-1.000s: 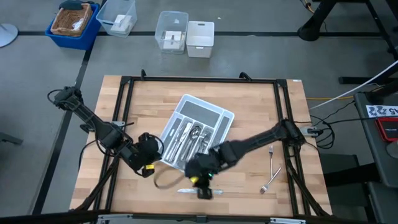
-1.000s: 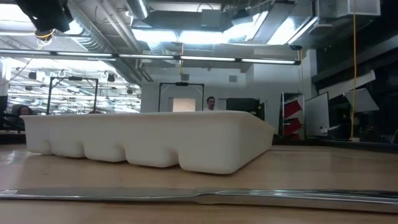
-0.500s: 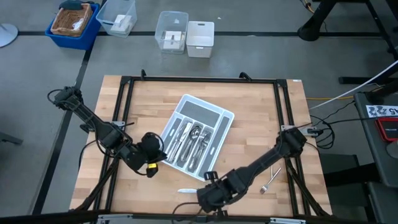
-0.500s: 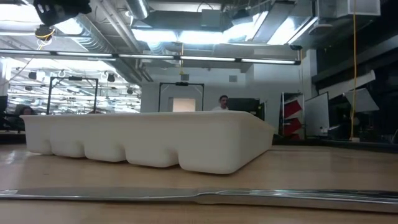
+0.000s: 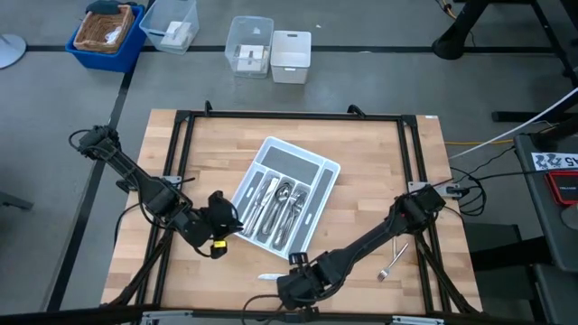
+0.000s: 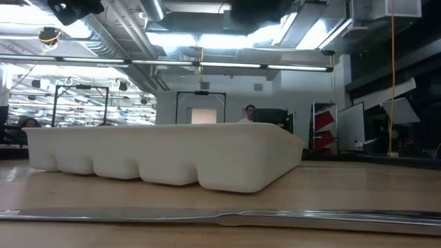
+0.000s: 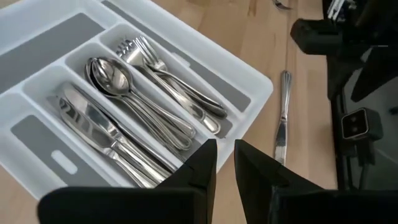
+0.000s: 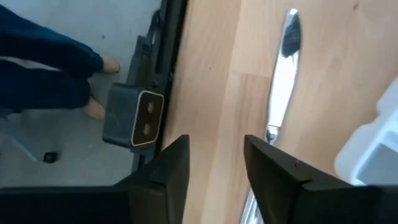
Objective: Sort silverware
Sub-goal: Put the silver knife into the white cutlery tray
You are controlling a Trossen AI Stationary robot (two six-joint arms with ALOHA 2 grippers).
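The light grey cutlery tray (image 5: 287,200) lies slantwise at mid-table and holds knives, spoons (image 7: 112,78) and forks (image 7: 168,71) in its compartments. One knife (image 5: 271,277) lies flat on the wood near the table's near edge; it also shows in the right wrist view (image 8: 283,56) and the low view (image 6: 220,217). Two forks (image 5: 394,244) lie at the right. My left gripper (image 5: 219,226) hovers by the tray's near left end, fingers (image 7: 208,158) a little apart, empty. My right gripper (image 5: 293,287) is open and empty just right of the loose knife.
The black frame rail runs along the table's edges (image 5: 181,171), with a small camera box (image 8: 140,118) at the near edge. Bins (image 5: 271,50) stand on the floor beyond the far edge. A person's leg and foot (image 8: 56,68) show beside the table.
My right gripper has gone from the tray's near end toward the table's near edge and now hangs beside the loose knife. The knife and the tray have stayed where they were.
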